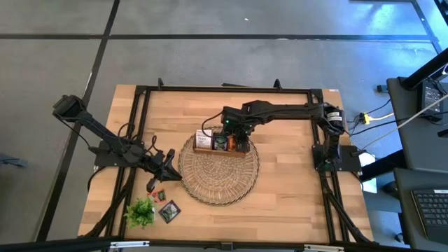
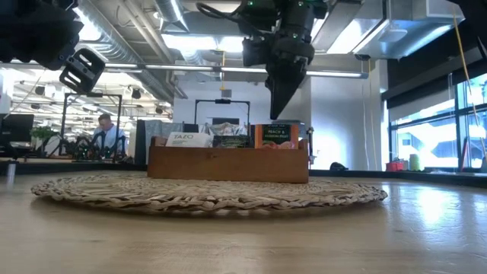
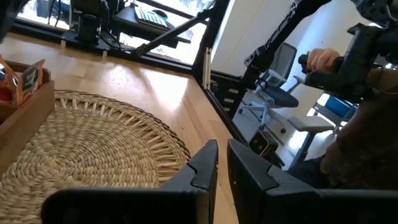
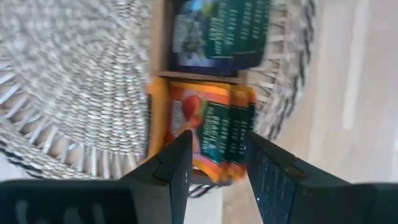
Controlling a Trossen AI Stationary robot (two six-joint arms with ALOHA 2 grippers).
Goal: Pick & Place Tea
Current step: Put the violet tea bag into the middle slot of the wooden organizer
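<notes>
Most tea sachets [image 1: 221, 142] already stand in wooden tray [image 1: 210, 150]. Two loose sachets [image 1: 169, 210] lie well off tray, near plant sprig [image 1: 140, 211]. Right gripper [image 4: 216, 165] above tray, fingers apart, empty. Left gripper [image 3: 222, 168] nearly closed, empty, beside mat [image 1: 218, 183], away from tray.

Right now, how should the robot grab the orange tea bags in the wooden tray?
Pinch their top edges from straight above. The orange tea sachets stand upright on edge in the end compartment of the wooden tray, whose walls block the sides; only their tops poke out. The right gripper already hovers open over them. The left gripper waits beside the wicker mat.
</notes>
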